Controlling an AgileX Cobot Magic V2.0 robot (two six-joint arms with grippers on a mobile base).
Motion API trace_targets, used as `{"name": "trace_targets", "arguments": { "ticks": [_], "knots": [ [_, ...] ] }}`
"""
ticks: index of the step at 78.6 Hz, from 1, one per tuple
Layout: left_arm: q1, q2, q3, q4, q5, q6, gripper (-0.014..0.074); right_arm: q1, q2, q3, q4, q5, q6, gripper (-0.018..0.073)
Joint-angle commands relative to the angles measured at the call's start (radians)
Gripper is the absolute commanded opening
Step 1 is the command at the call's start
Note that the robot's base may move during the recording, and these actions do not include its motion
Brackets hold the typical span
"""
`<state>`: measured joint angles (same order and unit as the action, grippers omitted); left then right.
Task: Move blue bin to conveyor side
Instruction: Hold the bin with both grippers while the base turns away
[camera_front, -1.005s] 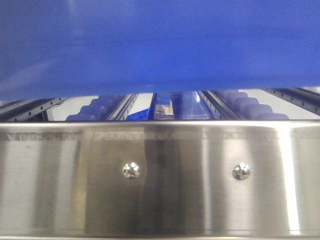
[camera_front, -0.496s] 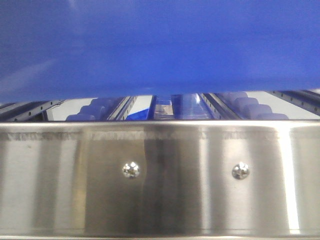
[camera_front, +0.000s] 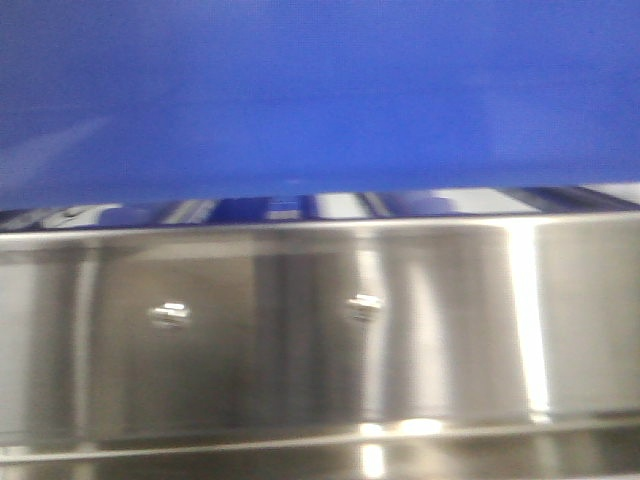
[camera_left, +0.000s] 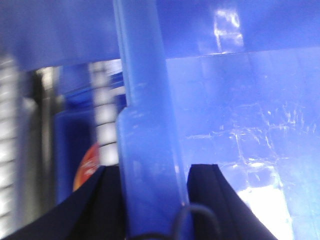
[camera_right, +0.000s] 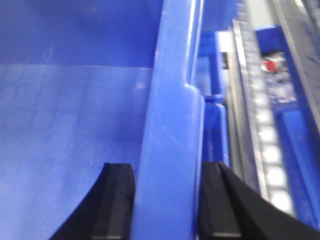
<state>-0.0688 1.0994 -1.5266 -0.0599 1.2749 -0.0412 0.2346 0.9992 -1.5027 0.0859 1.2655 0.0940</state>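
My left gripper (camera_left: 156, 202) has its two black fingers (camera_left: 95, 207) pressed on either side of the blue bin's (camera_left: 145, 100) thick rim, one inside the wall and one outside, so it is clamped on the bin. The right gripper (camera_right: 167, 200) grips the opposite rim (camera_right: 172, 100) the same way, its pads (camera_right: 116, 200) tight against the plastic. Both wrist views cut the fingers off at the bottom edge. Past the right rim I see a roller track (camera_right: 265, 135) and something small and red (camera_right: 270, 65), too blurred to name. In the smeared front view the bin fills the top half, its lower edge just above the steel rack front (camera_front: 320, 400). I cannot tell whether it touches the rack. Two screws (camera_front: 170, 313) show only as streaks.
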Motion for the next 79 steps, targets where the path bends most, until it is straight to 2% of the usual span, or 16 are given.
{"name": "trace_targets", "arguments": {
  "ticks": [1, 79],
  "knots": [
    [0.003, -0.021, -0.01, 0.039, -0.078, 0.016, -0.001, -0.002, -0.015, -0.012, -0.065, -0.09, -0.02, -0.0082],
    [0.003, -0.021, -0.01, 0.045, -0.078, 0.016, -0.001, -0.002, -0.015, -0.012, -0.065, -0.09, -0.02, -0.0082]
  ]
}}
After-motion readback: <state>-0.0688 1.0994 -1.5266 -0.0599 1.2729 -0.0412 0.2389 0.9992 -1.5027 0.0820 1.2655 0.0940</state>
